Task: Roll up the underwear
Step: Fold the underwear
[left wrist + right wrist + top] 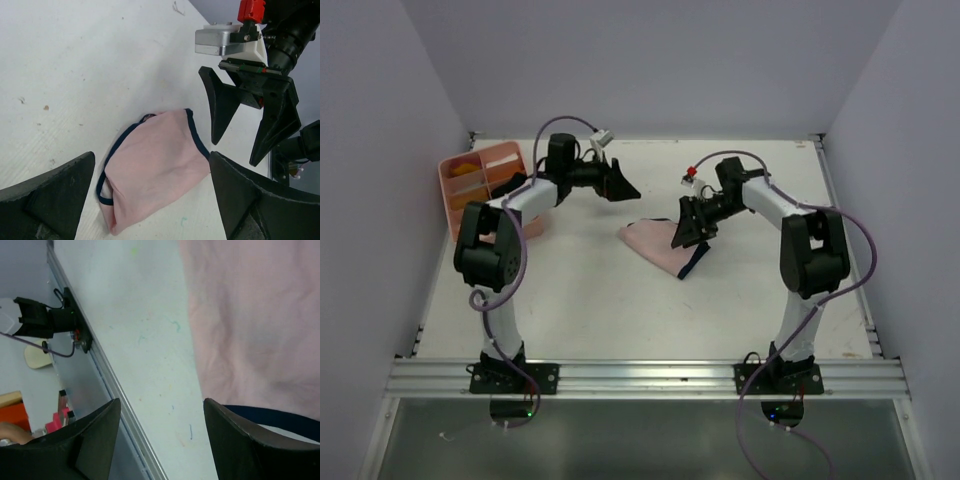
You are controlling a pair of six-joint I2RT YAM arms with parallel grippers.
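Right end effector (686,236) spread above pink underwear (648,241), left end effector (623,189) spread

Top view: you see a white table (620,320) enclosed by pale grey walls (650,60). In the upper left of the frame, a pink compartment tray (444,188) sits on the table against the left wall, and one rear compartment holds a yellow-orange item (467,168) too small to identify. An aluminium rail (640,378) crosses the lower frame along the table's near edge.

Left wrist view: note a small brown speck (46,107) at centre left on the tabletop.

Right wrist view: a black fitting (45,320) with a thin cable sits in the upper left.
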